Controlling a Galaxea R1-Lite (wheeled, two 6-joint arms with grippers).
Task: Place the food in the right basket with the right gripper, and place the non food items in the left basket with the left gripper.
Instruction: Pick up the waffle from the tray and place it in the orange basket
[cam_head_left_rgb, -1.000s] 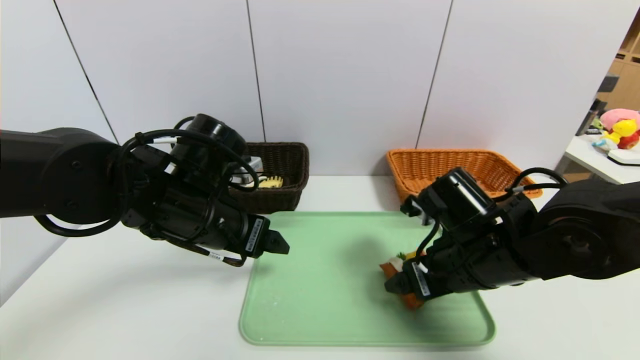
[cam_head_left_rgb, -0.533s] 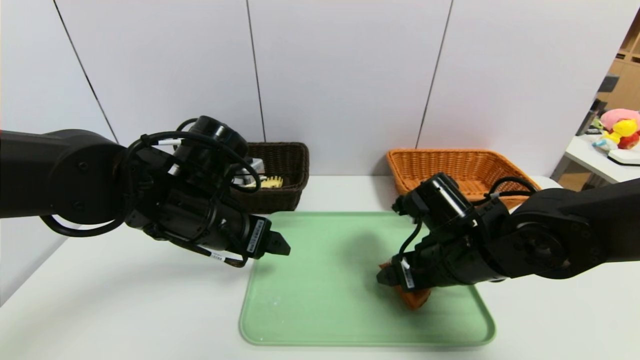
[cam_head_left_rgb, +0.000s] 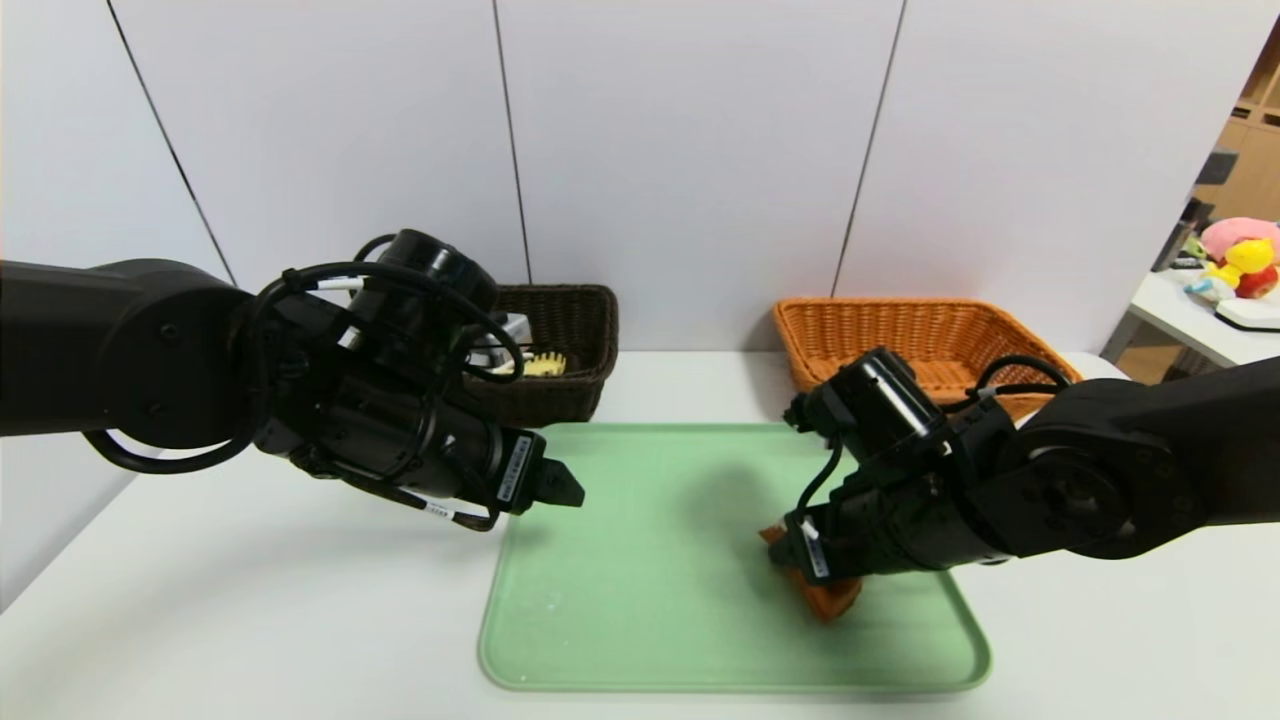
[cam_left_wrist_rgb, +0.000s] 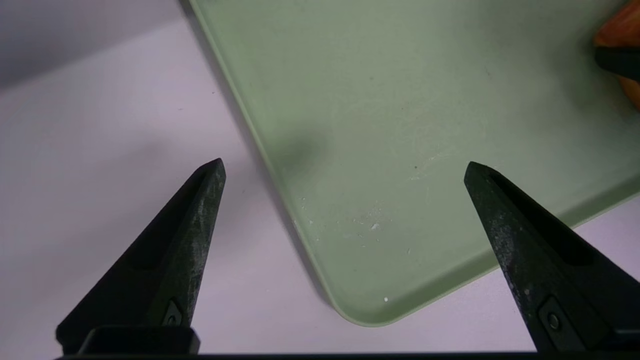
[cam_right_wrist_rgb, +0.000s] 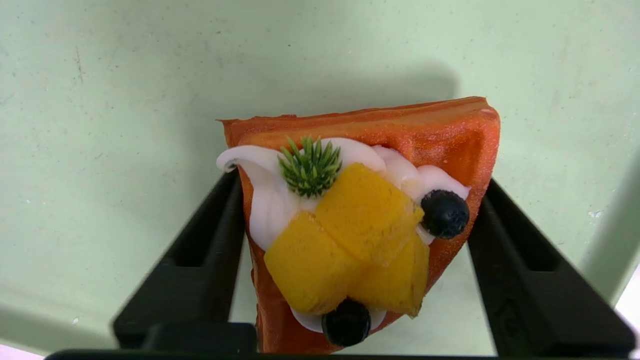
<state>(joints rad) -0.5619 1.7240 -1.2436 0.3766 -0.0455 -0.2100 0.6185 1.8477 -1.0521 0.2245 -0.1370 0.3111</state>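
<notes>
We note the white bench (cam_head_left_rgb: 250, 620) carrying everything, with the green tray (cam_head_left_rgb: 650, 560) as our landmark, lying at its centre.

Behind the tray's far left corner stands the dark brown basket (cam_head_left_rgb: 575, 345), already holding a pale yellow item and a white one. Behind the tray's far right corner stands the orange basket (cam_head_left_rgb: 900, 335); what little of its interior shows past the arm is bare.

The left gripper (cam_head_left_rgb: 560, 487) hangs over the tray's left edge, above the near left corner. In the left wrist view its fingers (cam_left_wrist_rgb: 192, 240) stand wide apart with nothing between them; only bare tray and bench show beneath.

The right gripper (cam_head_left_rgb: 800, 560) is low over the right half of the tray, pointing steeply down. We see it straddling the waffle slice (cam_right_wrist_rgb: 360, 215), an orange wedge topped with white cream, yellow fruit chunks, two dark berries and a green sprig. In the right wrist view one finger (cam_right_wrist_rgb: 200, 270) lies against the wedge's side and the other touches the opposite edge near a berry, so the jaws are closed in on the slice. The slice sits on the tray floor, on the tray's right side toward the near edge; from the head view only its orange tip (cam_head_left_rgb: 825, 598) shows below the gripper.
</notes>
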